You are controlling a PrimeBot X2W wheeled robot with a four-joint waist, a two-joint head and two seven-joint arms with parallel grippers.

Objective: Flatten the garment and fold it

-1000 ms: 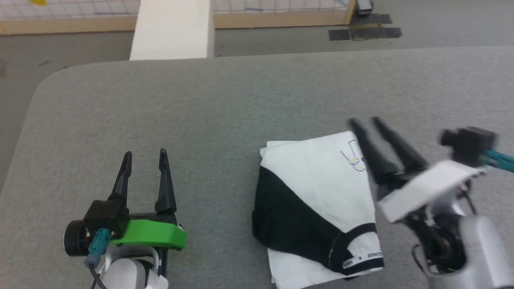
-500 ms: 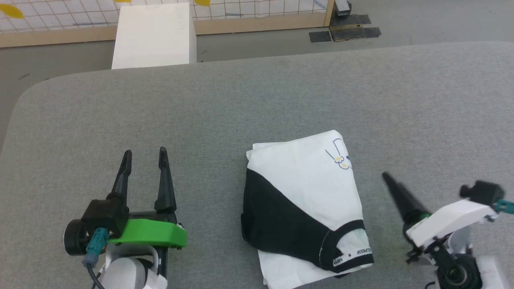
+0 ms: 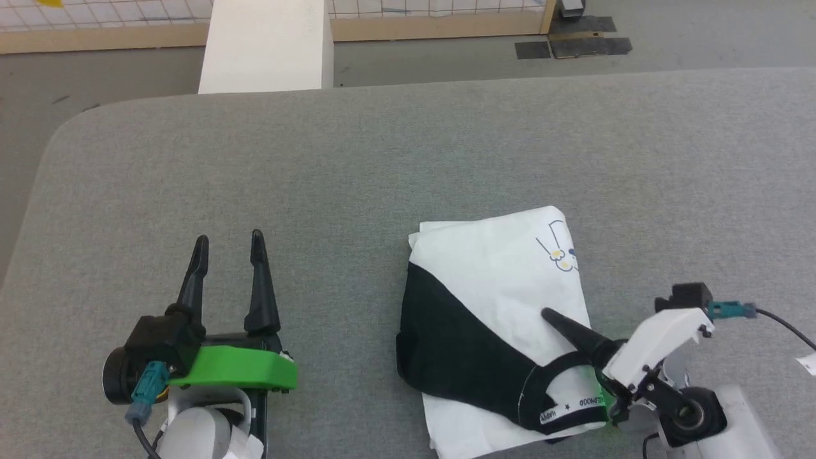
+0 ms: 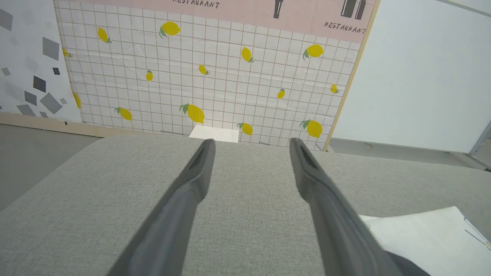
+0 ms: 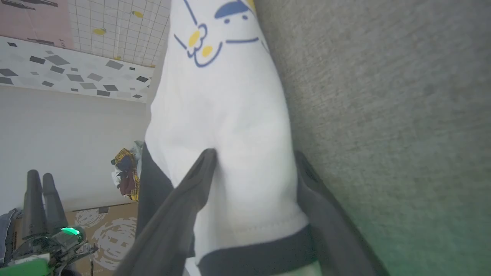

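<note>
Left wrist view: "RESTAURANT" sign [image 4: 343, 26], garment [image 4: 422, 234]

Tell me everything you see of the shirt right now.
The shirt is soft white fabric with a black sleeve and black neck trim, a small blue-and-yellow cartoon print near its far right corner. It lies folded into a rough rectangle on the grey table. The open right gripper straddles its right edge.

Left of the garment [image 3: 503, 299]: bare grey table [image 3: 357, 166], free passage up to the left gripper [image 3: 226, 245].
Beyond the garment: table free to its far edge; a white block [image 3: 264, 44] stands past it.
Garment's right edge: taken by the right gripper [image 5: 255, 155], jaws spread with fabric between them.
</note>
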